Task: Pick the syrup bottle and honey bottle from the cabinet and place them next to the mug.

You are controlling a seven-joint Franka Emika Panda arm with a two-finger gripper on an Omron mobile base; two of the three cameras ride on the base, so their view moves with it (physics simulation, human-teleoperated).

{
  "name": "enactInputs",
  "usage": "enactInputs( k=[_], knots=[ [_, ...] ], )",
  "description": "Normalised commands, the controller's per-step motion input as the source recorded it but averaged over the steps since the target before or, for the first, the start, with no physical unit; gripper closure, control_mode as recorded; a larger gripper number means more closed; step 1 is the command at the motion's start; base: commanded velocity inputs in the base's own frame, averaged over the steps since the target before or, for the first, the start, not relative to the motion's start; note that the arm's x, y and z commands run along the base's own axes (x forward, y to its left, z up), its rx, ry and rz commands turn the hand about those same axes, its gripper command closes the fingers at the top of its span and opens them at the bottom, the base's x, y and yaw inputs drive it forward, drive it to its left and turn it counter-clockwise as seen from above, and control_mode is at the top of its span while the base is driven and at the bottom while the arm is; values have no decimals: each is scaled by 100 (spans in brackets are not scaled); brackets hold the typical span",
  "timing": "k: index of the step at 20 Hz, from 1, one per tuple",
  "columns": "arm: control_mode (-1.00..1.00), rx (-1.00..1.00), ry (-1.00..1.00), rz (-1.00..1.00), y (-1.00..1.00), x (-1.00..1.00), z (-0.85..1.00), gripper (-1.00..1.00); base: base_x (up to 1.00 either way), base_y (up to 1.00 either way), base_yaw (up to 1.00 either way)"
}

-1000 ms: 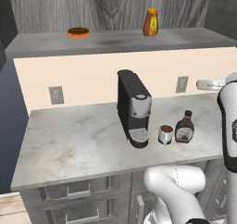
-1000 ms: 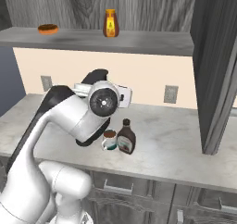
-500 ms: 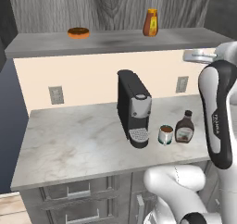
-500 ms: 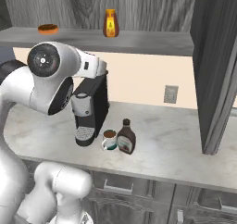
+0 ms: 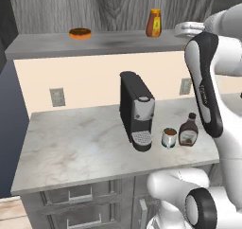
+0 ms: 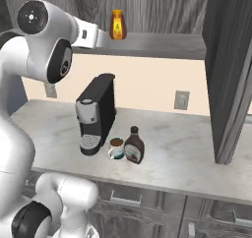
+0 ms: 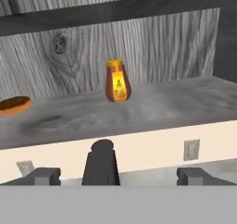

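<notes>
Since a second ago our arm has swung up from counter height to the ledge, and our two-finger gripper (image 7: pixel 118 176) now faces the shelf, its dark fingertips (image 7: pixel 42 176) spread wide apart and holding nothing.

By our reckoning we are about halfway. Our dark brown pear-shaped syrup bottle with a black cap (image 5: pixel 188 130) already stands on the marble counter (image 5: pixel 75 147), just beside the small silvery-grey mug of brown liquid (image 5: pixel 169 137), low and right of centre in the left base view. Our small amber-orange honey bottle with a yellow cap (image 7: pixel 116 82) is left: it stands upright on the long grey flat cabinet ledge (image 7: pixel 185 100), centre of the hand view, before a grey wood-grain wall. A glossy orange-brown doughnut (image 7: pixel 14 104) lies at far left. Below, the boxy black-and-silver coffee machine (image 5: pixel 137 110) looks smooth and hard.
</notes>
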Motion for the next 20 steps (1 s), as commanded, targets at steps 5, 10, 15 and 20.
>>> enactInputs(
  k=[5,10,15,20],
  knots=[
    [-100,0,0,-1,5,72,0,-100,0,0,0],
    [-100,0,0,0,0,71,-2,-100,0,0,0],
    [-100,0,6,0,0,55,-1,-100,0,0,0],
    [-100,0,18,5,0,51,-14,-100,0,0,0]
  ],
)
